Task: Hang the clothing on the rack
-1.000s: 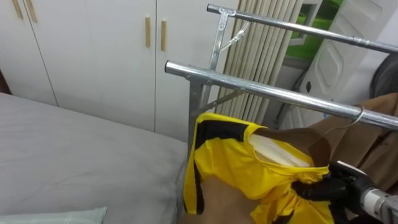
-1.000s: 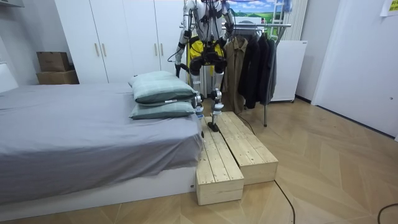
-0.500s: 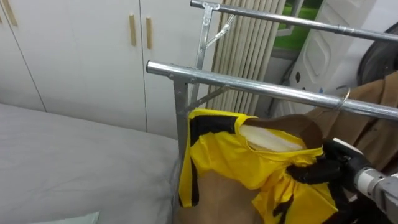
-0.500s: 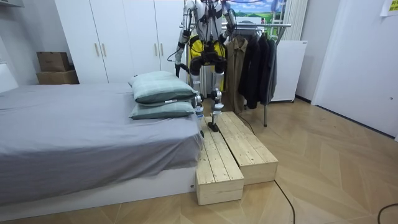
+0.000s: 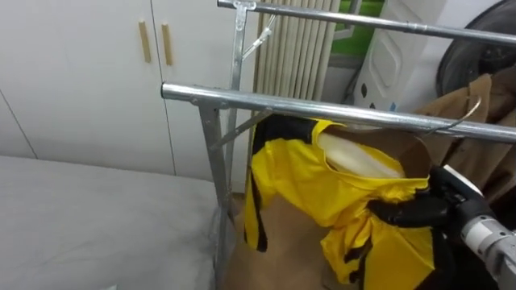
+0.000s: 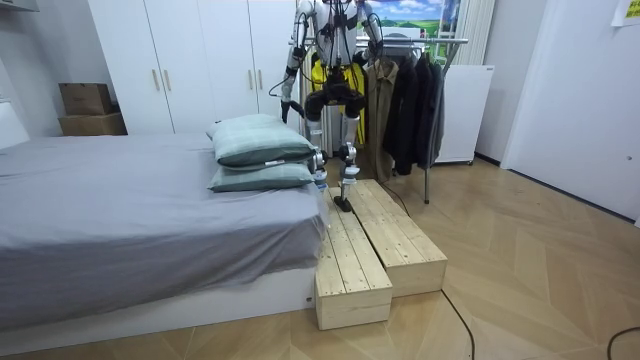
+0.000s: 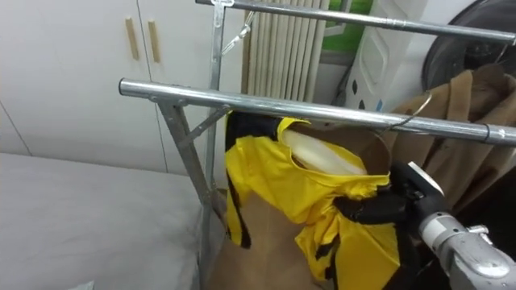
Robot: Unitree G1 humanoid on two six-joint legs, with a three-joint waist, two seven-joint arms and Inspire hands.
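A yellow shirt with black trim (image 5: 306, 185) hangs just below the front metal rail (image 5: 282, 103) of a clothes rack, its collar up against the rail's underside. My right hand (image 5: 415, 211) comes in from the lower right, its dark fingers shut on the shirt's shoulder. A thin wire hook (image 5: 468, 113) lies over the rail to the right of the shirt; I cannot tell whose hanger it is. In the room view I stand on wooden platforms (image 6: 375, 245) beside the bed, facing the rack, with the shirt (image 6: 335, 75) held up. My left hand (image 6: 283, 104) hangs low at my side.
A brown coat (image 5: 488, 97) and dark garments (image 6: 415, 110) hang further right on the rack. A second, higher rail (image 5: 363, 22) runs behind. The grey bed (image 5: 81, 217) lies at the left, white wardrobe doors (image 5: 81, 72) and a curtain are behind.
My view has swung right. The right hand has lifted the yellow shirt, so its collar sits close under the front rail instead of well below it.
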